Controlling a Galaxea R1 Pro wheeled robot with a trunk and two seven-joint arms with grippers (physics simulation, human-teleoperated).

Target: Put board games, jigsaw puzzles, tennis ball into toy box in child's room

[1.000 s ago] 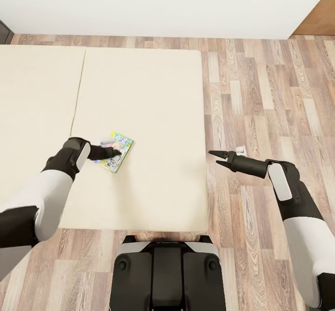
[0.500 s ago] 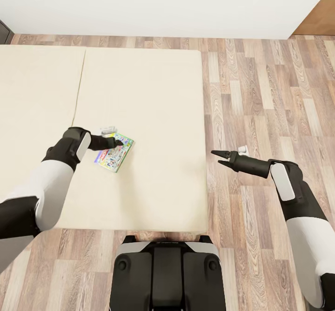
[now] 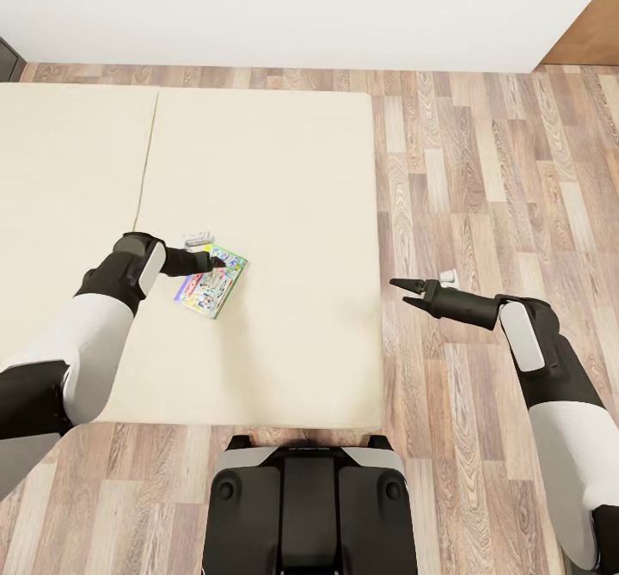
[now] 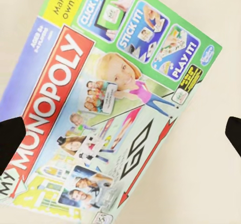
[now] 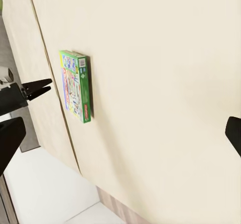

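Board game (image 3: 211,281) flat on cream bed (image 3: 284,180); wood-plank floor (image 3: 481,180).

Overhead head view; wrists toward bed (image 3: 258,171)

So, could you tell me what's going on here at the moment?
The robot stands at the foot of the bed with its left claw open over a My Monopoly board game lying flat on the mattress; the game isn't gripped yet. The right claw is open too, held out over the wood floor beside the bed, holding nothing.
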